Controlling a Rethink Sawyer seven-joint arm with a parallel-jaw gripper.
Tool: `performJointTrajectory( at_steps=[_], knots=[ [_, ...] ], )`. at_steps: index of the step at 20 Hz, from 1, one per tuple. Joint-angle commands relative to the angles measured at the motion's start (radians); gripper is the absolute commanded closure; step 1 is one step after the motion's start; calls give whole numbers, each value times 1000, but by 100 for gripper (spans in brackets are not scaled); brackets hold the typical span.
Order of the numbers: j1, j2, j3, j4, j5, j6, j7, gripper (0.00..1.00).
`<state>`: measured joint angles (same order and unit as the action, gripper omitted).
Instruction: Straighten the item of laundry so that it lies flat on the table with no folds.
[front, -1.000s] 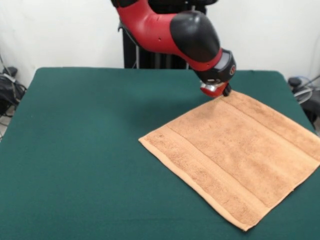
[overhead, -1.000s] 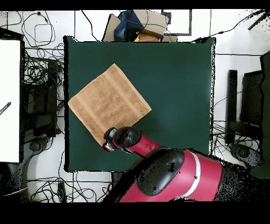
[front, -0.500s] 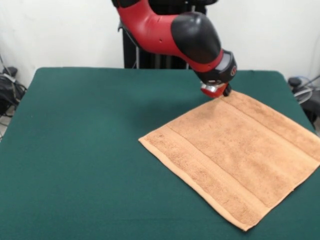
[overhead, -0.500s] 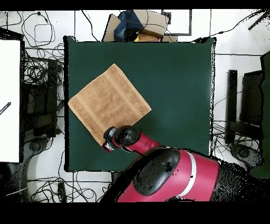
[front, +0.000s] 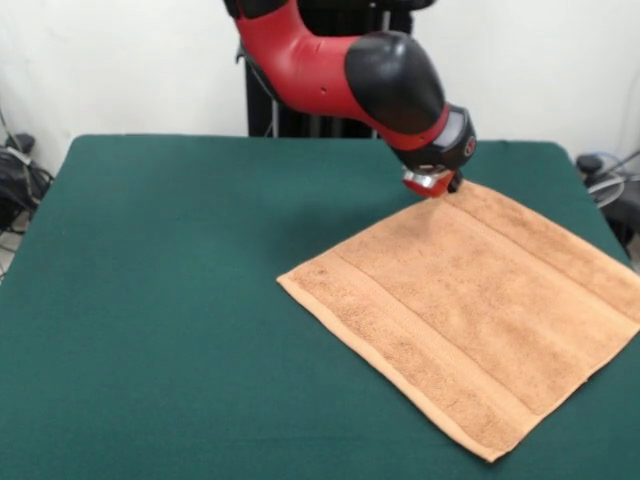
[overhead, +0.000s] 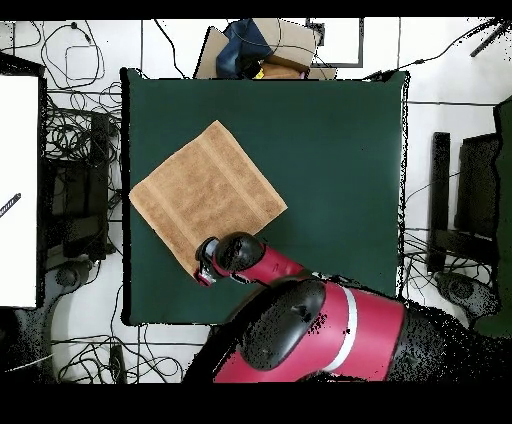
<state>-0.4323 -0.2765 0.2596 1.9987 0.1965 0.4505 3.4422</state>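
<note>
Gripper (front: 440, 184) at the end of the red and black arm (front: 340, 65) sits right at the far corner of the towel (front: 470, 310), seen from across the worktop; the wrist housing hides its tips, but it is closed, though whether it actually touches the fabric cannot be told. From above, the gripper (overhead: 205, 268) lies at the towel's corner nearest the robot's base, with the arm's dark rounded joint just behind it. The towel (overhead: 207, 197), light orange-brown terry with a nubby pile and woven border bands running parallel to two opposite edges, is roughly square and lies spread out, turned diamond-wise to the worktop's sides, with no fold showing in either view. It occupies the right half of the worktop (front: 150, 300) in the front view, its right-hand corner reaching the picture's edge. Dark green, felt-like cloth covers the large rectangular worktop (overhead: 340, 170), which is much larger than the towel. A plain white wall rises behind the worktop, and the overhead view shows a pale tiled floor strewn with black cables (overhead: 75, 125) along one side, with cardboard and other clutter (overhead: 260, 48) past the edge opposite the robot.
</note>
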Motion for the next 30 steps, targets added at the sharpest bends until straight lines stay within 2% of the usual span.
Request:
performJointTrajectory(
  at_steps=[1,4,11,18,26,30],
  knots=[
    [44,-20,19,-59,38,-33,18,100],
    [47,-78,30,-18,43,-8,29,100],
    [76,-91,-7,21,-3,-83,19,100],
    [9,-108,16,102,-21,-133,-15,100],
    [-34,-204,30,148,-1,-62,-27,100],
    [-40,-230,9,125,-1,-5,-37,100]
  ],
)
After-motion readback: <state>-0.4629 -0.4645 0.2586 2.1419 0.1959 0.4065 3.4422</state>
